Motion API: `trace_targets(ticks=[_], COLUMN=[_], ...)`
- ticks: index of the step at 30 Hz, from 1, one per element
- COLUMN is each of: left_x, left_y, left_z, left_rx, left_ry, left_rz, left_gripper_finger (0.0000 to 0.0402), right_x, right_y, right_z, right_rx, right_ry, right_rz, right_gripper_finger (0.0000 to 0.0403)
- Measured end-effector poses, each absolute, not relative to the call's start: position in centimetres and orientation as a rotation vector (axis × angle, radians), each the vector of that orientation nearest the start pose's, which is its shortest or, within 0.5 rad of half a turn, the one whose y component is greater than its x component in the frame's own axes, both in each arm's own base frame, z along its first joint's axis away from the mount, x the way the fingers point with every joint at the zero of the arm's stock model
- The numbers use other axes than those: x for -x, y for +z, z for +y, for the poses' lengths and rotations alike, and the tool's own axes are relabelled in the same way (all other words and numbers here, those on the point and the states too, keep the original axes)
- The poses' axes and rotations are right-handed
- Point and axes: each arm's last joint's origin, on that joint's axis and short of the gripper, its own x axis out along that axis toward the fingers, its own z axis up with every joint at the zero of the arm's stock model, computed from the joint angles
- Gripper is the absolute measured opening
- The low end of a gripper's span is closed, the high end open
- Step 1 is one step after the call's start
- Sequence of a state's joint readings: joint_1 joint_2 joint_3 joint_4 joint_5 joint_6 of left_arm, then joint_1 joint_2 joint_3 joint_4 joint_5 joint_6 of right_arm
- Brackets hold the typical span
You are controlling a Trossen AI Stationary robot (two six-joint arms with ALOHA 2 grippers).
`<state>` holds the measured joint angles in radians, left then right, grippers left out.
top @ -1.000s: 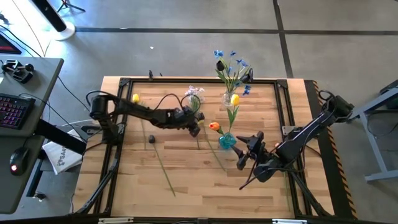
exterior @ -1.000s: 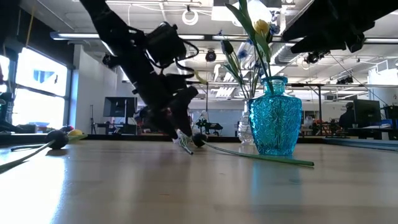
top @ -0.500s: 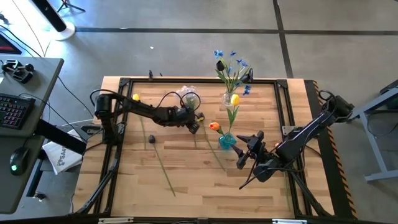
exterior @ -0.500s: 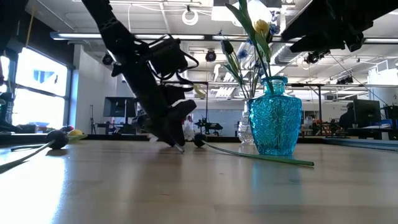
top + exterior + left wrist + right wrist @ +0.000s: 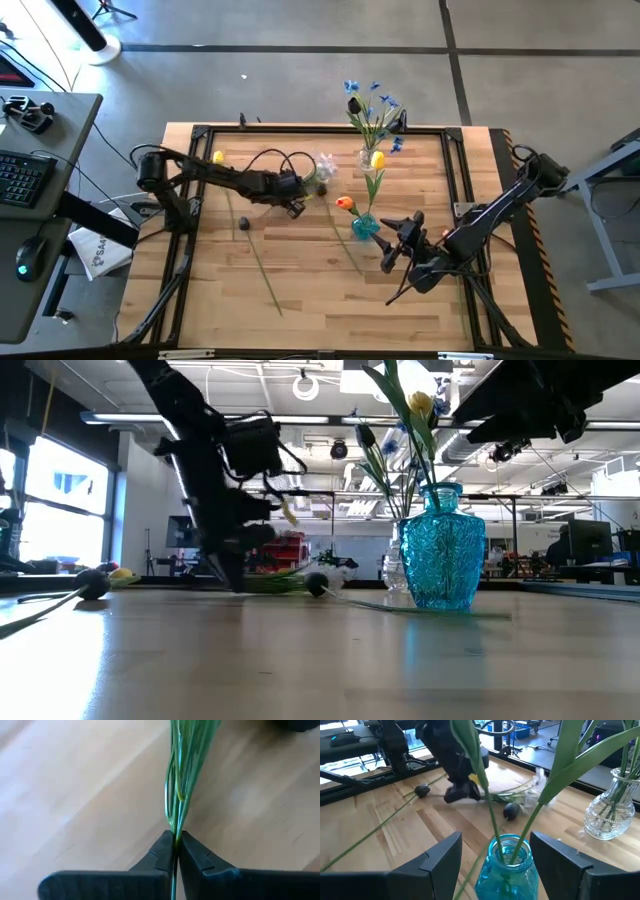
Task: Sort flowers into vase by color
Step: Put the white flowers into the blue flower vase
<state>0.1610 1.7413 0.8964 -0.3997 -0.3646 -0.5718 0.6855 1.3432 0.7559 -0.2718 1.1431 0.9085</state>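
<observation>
Grip check: left end effector (image 5: pixel 175 851) is clamped on thin green stems (image 5: pixel 179 780) of a pale lilac-white flower (image 5: pixel 325 165), low over the light wooden surface (image 5: pixel 300 270), mid-left. Lift straight up before swinging, so the heads don't drag. Right end effector (image 5: pixel 494 851) hangs open above the blue textured glass vase (image 5: pixel 442 547); clear glass vase (image 5: pixel 366 157) sits behind it. Match colour before dropping.

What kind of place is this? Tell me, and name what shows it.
Probably an open-plan robotics lab or workshop. The light wooden work table stands on a bare grey concrete floor, a desk with a black keyboard sits beside it, and exposed ceiling lights hang over equipment benches behind.
</observation>
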Motion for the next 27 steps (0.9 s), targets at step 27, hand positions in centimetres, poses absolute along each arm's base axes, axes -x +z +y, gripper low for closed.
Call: trace_targets(ticks=[27], left_x=[-23.4], left_y=[12.6], left_z=[-1.6], left_rx=[0.367], left_ry=[0.319], left_rz=[0.956], left_gripper_finger=[0.0009], right_x=[-20.4], right_y=[21.7], right_z=[14.5], right_rx=[-0.173], right_ry=[-0.617], right_rz=[0.22], right_gripper_finger=[0.0231])
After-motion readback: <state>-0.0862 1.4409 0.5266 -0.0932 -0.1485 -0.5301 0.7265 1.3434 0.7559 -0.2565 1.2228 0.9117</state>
